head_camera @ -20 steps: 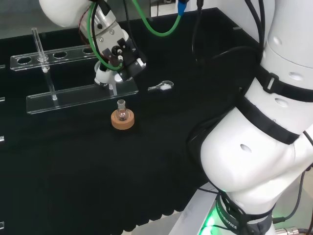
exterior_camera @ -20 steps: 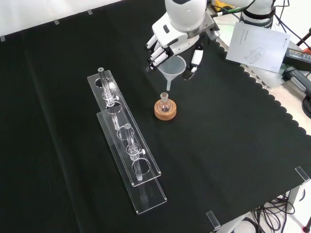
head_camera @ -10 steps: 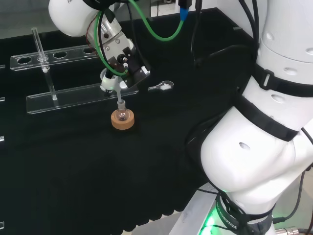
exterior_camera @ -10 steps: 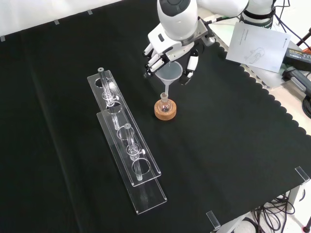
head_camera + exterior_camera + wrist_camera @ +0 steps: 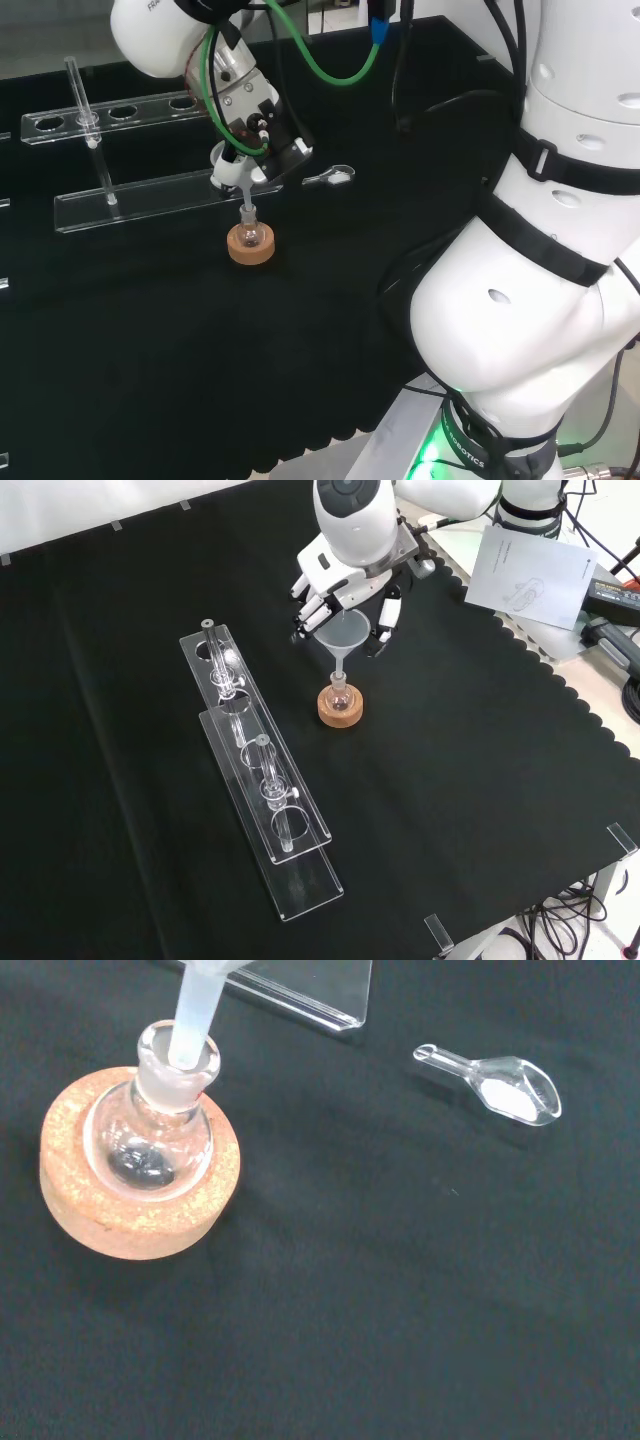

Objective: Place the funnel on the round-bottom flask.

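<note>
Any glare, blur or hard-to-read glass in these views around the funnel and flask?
Wrist view: the funnel stem is soft and blurred at the flask neck; the cork ring is crisp, and the small scoop carries bright highlights. Front view: even light; the funnel cone reads clearly against the black cloth. Head view: the hand hides much of the funnel, and the clear rack shows mainly by its edges.

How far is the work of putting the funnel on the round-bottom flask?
Done: the funnel has its stem in the neck of the round-bottom flask, which sits in its cork ring. In hand: the hand holds the funnel's cone in its curled fingers. Left: let go and lift away.
</note>
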Robot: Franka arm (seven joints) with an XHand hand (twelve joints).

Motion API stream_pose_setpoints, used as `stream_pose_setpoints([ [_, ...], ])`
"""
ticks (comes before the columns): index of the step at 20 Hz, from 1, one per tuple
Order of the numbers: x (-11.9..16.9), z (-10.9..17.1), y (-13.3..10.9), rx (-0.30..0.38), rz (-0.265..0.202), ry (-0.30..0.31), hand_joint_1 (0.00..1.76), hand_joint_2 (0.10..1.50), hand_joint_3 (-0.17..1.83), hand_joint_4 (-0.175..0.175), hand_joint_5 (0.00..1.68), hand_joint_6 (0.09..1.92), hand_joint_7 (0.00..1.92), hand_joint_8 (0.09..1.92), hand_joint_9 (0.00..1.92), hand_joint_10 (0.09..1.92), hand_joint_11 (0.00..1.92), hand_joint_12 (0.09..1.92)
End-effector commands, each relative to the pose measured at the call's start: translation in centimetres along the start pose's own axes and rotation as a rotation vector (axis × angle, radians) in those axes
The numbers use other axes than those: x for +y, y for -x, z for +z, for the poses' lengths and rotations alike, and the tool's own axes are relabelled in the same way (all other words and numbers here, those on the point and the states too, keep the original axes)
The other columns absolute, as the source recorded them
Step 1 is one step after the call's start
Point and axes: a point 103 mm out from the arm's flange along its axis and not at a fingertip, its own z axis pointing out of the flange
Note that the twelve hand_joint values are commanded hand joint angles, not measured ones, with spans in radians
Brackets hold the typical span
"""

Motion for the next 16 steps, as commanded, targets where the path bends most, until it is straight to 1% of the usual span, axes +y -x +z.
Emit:
stream_pose_setpoints([
  [1,0.3,0.7,1.4,0.034,-0.008,0.006,0.66,0.83,0.43,-0.063,0.57,0.12,0.69,0.82,1.02,0.66,0.63,1.24],
  [4,0.6,0.7,1.4,0.008,-0.002,0.002,0.66,0.83,0.43,-0.063,0.57,0.12,0.69,0.82,1.02,0.66,0.63,1.24],
  [7,1.0,0.5,0.3,0.001,-0.001,-0.011,0.66,0.83,0.43,-0.063,0.57,0.12,0.69,0.82,1.02,0.66,0.63,1.24],
  [8,1.0,0.4,-0.1,-0.026,0.001,-0.015,0.66,0.83,0.43,-0.063,0.57,0.12,0.69,0.82,1.02,0.66,0.63,1.24],
  [10,1.2,0.4,-0.6,-0.029,-0.001,-0.016,0.66,0.83,0.44,-0.063,0.57,0.13,0.69,0.82,1.02,0.66,0.63,1.24],
  [11,1.3,0.3,-0.9,-0.054,0.009,-0.036,0.66,0.83,0.44,-0.063,0.57,0.13,0.69,0.82,1.02,0.66,0.63,1.24],
  [13,1.4,0.3,-1.6,-0.054,0.008,-0.040,0.66,0.83,0.44,-0.063,0.57,0.13,0.69,0.82,1.02,0.66,0.63,1.24],
  [14,1.4,0.4,-1.4,-0.038,-0.020,-0.026,0.66,0.83,0.44,-0.063,0.57,0.13,0.69,0.82,1.02,0.66,0.63,1.24],
  [16,1.5,0.9,-1.1,-0.020,-0.025,-0.028,0.66,0.83,0.44,-0.064,0.57,0.13,0.69,0.82,1.02,0.66,0.63,1.24],
])
